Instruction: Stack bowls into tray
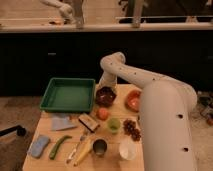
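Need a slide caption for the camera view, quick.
Open gripper over the maroon bowl, beside the green tray; orange bowl untouched.

- Reaches over from right of the maroon bowl (106, 96) with the arm (146, 78), elbow peaked above and behind it.
- Points wrist down at bowl's far rim.
- Holds gripper (104, 86) just above that rim, jaws spread wide.

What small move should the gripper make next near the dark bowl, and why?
Probably lower a little and close on the rim of the maroon bowl. The gripper hangs open just above that bowl's rim and holds nothing. The bowl sits to the right of the green tray, not in it, and the orange bowl is also outside the tray.
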